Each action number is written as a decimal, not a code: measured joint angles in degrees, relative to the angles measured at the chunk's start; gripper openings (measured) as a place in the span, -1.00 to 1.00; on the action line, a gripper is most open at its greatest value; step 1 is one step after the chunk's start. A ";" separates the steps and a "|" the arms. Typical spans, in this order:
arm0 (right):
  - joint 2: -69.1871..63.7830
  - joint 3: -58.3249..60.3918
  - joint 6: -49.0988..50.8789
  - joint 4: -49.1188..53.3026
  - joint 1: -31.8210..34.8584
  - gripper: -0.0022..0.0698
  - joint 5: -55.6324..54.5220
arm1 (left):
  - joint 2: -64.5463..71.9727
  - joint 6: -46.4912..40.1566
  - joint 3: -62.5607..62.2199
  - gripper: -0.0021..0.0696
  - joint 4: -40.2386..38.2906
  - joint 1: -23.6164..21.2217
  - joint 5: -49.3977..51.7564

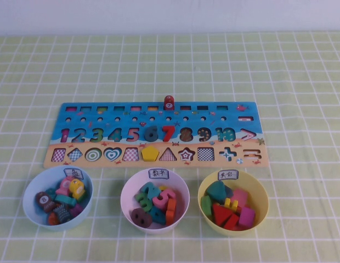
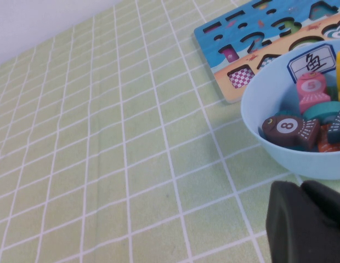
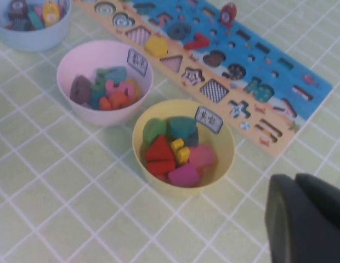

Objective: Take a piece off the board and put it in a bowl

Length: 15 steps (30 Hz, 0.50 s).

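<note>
High view, board: we see the board point(image 1: 153, 134) at the surface's point(image 1: 301, 71) centre, triangle slot bare, yellow pentagon point(image 1: 150, 154) seated.
High view, piece: we find the red triangle piece point(image 1: 221, 212) inside the yellow bowl point(image 1: 259, 189), at 5 o'clock from the board; pink bowl point(image 1: 131, 189) at 6, blue bowl point(image 1: 33, 211) at 7.
Left wrist view: our left pincer point(image 2: 307, 224) hovers beside the blue bowl; it is clenched, empty.
Right wrist view: our right pincer point(image 3: 307, 222) is clenched, empty, high above the table.
</note>
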State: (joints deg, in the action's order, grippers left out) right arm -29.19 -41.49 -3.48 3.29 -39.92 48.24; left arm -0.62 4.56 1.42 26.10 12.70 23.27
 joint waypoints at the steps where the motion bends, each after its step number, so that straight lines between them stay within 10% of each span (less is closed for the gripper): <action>1: 1.11 1.73 0.00 -0.02 0.00 -0.98 -1.31 | 0.00 0.00 0.00 -0.96 0.00 0.00 0.00; 15: 22.55 31.63 3.48 0.25 17.17 -0.98 -36.86 | 0.00 0.00 0.00 -0.96 0.00 0.00 0.00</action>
State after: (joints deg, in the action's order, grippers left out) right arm -6.63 -9.87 0.00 3.54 -22.76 11.37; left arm -0.62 4.56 1.42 26.10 12.70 23.27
